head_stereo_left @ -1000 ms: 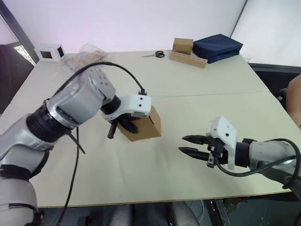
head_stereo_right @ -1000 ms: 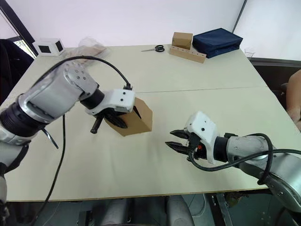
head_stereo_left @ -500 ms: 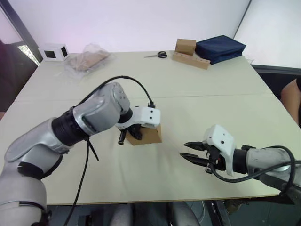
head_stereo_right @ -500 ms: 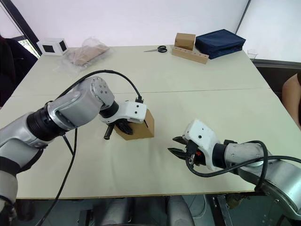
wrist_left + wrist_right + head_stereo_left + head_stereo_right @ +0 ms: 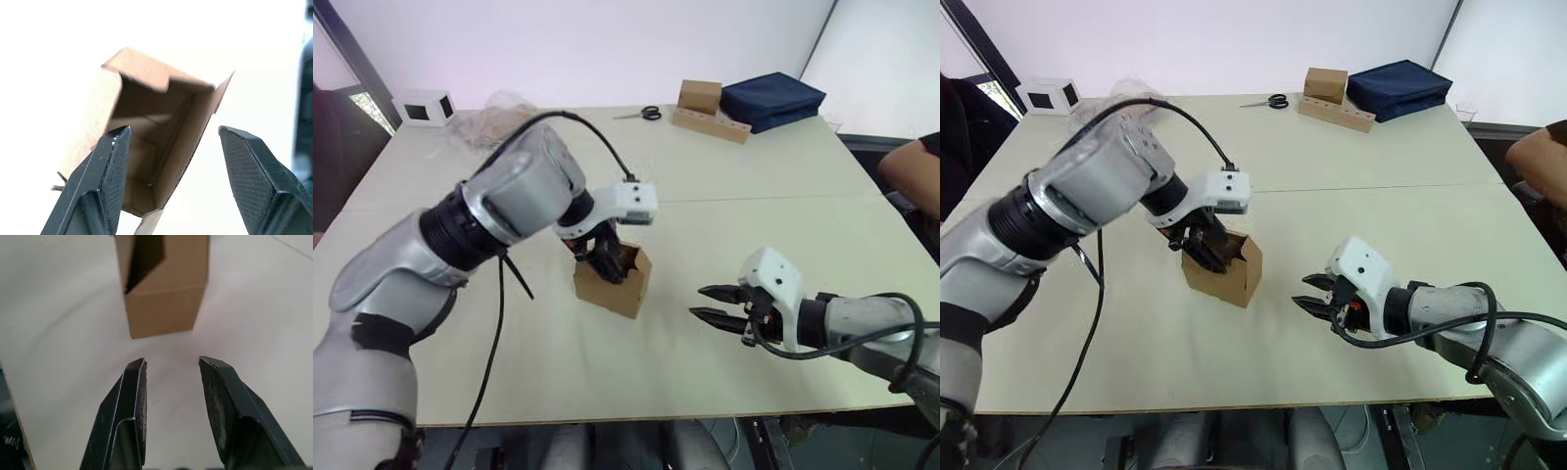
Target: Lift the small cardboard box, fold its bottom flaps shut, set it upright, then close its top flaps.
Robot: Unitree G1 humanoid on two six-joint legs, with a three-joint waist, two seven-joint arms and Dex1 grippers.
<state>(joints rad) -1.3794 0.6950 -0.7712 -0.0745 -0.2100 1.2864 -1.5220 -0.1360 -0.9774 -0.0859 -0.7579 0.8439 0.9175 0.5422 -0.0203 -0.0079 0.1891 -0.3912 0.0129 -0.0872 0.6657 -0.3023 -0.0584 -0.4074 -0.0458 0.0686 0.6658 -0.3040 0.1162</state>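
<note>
The small cardboard box (image 5: 612, 280) stands on the table (image 5: 724, 176) in the middle of the picture, with its open end up. The top flaps (image 5: 146, 68) are not closed yet. The left gripper (image 5: 1205, 247) sits right above the open end, fingers partly open, holding nothing. The right gripper (image 5: 713, 303) waits low at the lower right, near the box but apart from it, fingers partly open and holding nothing.

I think the box could tip over or slide if a finger pushes one wall too hard, because nothing holds it steady. A finger could also slip inside the box and bend a flap the wrong way.

I count one small cardboard box, two grippers, one pair of scissors (image 5: 637, 114), one blue bag (image 5: 771, 99), one white box (image 5: 425, 106) at the upper left and one squarer brown box (image 5: 699, 96) at the top.
</note>
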